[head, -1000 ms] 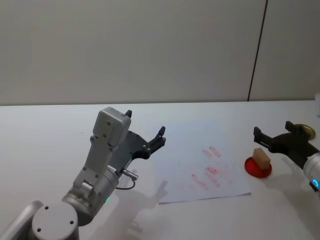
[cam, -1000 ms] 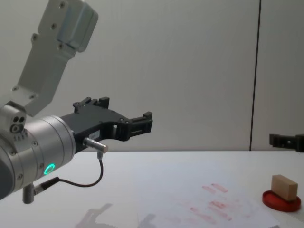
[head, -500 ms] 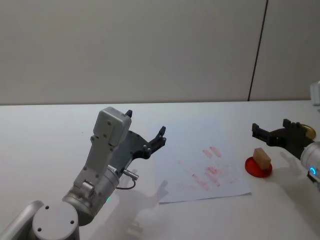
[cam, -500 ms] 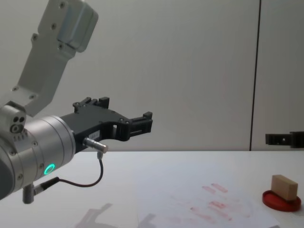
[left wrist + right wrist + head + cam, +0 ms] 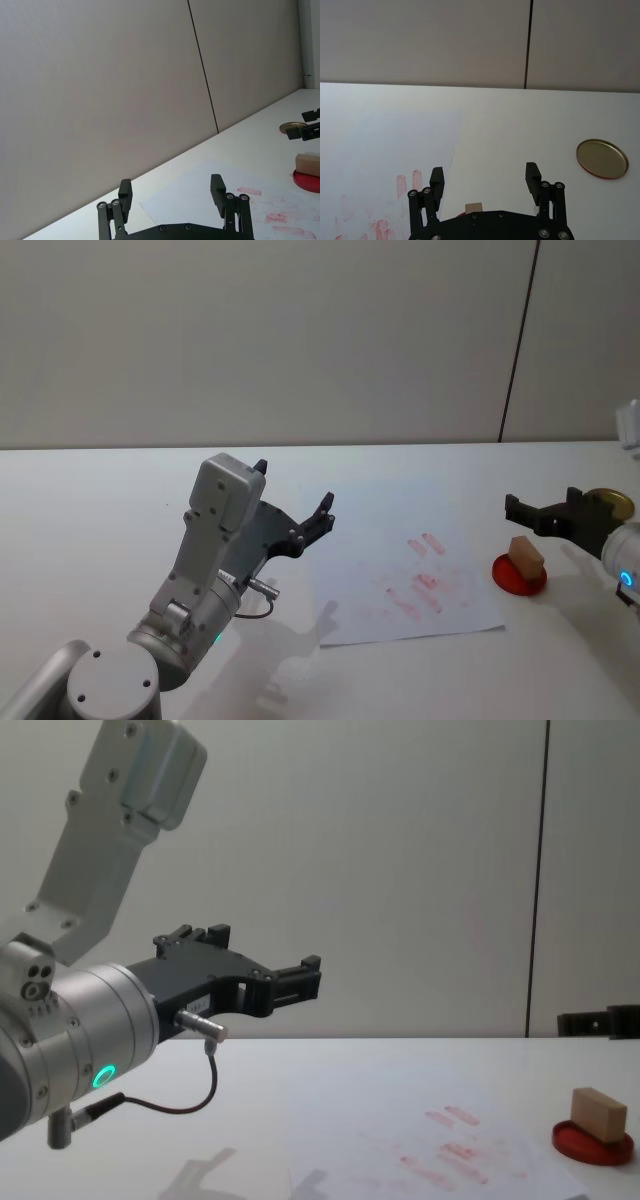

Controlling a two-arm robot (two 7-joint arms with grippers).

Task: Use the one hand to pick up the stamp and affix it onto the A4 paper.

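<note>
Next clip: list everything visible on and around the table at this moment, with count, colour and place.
stamp: one, tan wood, standing on the ink pad at the table's right.
ink pad: one, red, flat and round, just right of the paper.
A4 paper: one, white, lying mid-table.
stamped marks: several, red-pink, on the paper's right half.
round metal lid: one, gold, on the table beyond the ink pad.
table: one, white.
wall: grey, with a dark vertical seam.
left gripper: black, open, held above the table left of the paper.
right gripper: black, open, in the air over the stamp, touching nothing.
</note>
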